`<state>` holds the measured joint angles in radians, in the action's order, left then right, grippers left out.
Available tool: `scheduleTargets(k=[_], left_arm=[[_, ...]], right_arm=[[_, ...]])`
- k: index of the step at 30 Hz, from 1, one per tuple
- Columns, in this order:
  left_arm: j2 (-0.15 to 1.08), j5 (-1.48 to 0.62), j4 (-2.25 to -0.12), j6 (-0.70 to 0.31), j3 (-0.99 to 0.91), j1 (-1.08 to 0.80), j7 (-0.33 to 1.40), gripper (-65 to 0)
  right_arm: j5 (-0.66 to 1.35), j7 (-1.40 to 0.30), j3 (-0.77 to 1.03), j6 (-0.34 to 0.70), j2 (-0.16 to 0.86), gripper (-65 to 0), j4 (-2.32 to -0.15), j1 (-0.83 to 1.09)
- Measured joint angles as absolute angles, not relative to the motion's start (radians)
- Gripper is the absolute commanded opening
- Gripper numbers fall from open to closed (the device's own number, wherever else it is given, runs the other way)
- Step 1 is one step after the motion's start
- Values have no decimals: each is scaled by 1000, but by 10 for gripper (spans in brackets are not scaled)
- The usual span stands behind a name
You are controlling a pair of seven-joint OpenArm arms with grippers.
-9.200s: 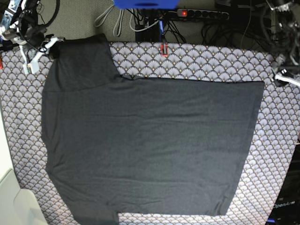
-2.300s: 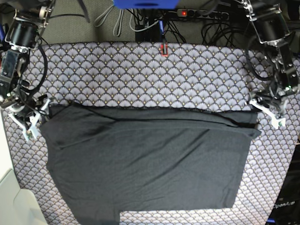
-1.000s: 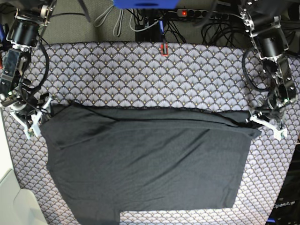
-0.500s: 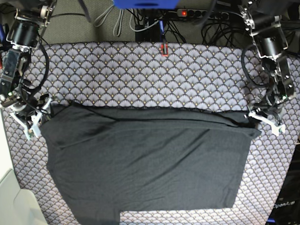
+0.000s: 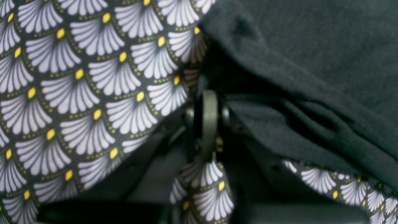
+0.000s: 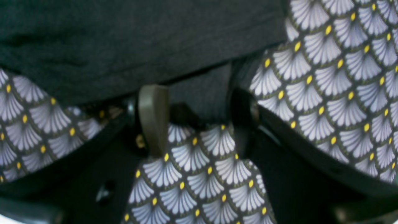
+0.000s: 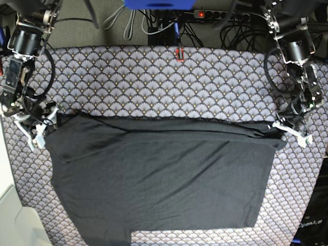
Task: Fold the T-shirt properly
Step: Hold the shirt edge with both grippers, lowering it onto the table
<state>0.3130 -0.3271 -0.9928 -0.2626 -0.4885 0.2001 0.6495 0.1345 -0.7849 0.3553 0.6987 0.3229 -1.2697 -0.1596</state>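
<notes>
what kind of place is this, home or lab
Most likely a robotics lab or test bench, not a home: two robot arms work a T-shirt on a scallop-print tablecloth, with a power strip and tangled cables behind the table.

A patterned tablecloth [image 7: 169,82] covers the work surface, printed all over with pale lilac scallop fans on a dark ground, each fan tipped with a small yellow dot; the wrist views show the print up close. Beyond its far edge, a black power strip [image 7: 221,15] with a lit red switch lies among a tangle of dark cables [image 7: 164,28]. A blue object [image 7: 159,4] sits at the top edge above them, and a small red item [image 7: 179,53] rests at the cloth's far border. A pale surface [image 7: 13,215] shows at the near left corner.
</notes>
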Motion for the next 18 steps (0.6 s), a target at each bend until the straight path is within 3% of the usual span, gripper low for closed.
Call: scheduleTargets(k=[9, 18], left_arm=[[313, -327, -995, -263, -488, 200, 651, -647], [313, -327, -996, -263, -489, 200, 654, -647]], right_arm=[[134, -749, 359, 699, 347, -318, -1268, -160], [134, -746, 359, 699, 354, -318, -1126, -204]])
